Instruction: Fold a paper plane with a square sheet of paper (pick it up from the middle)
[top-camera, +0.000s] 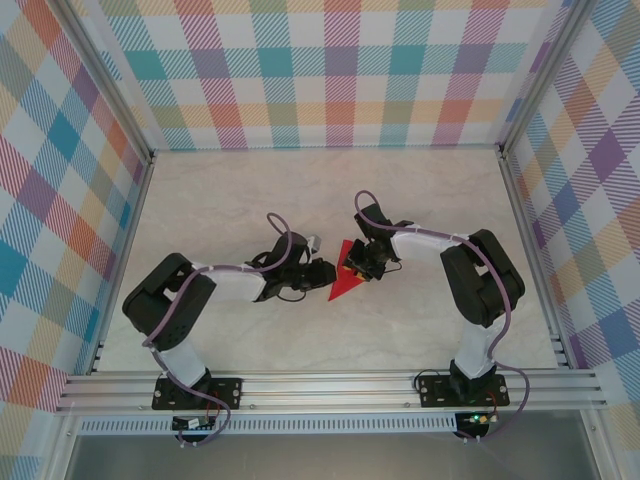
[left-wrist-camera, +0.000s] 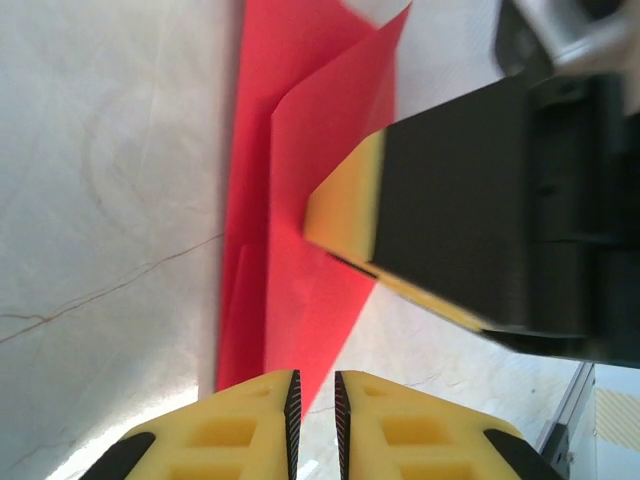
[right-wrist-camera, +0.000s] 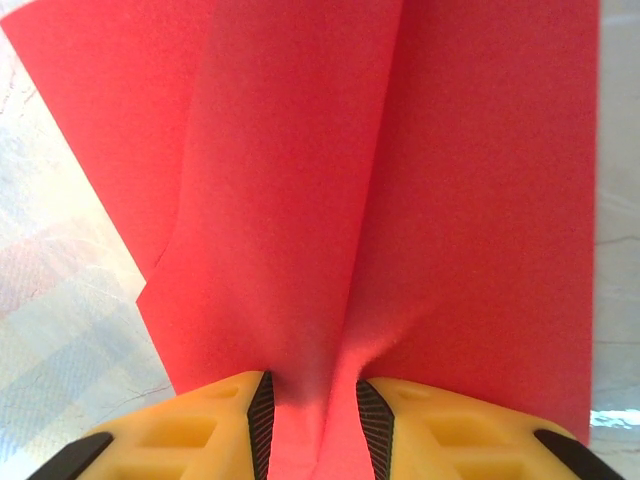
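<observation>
Mid-frame, the right gripper pinches the partly folded red paper. The left gripper is nearly closed, its hold unclear. The plane looks unfinished.

The paper lies on the table near its middle. The left gripper sits just left of it, fingertips at the paper's near corner. The right gripper is over its right side, with a raised fold of the paper between its fingers.
</observation>
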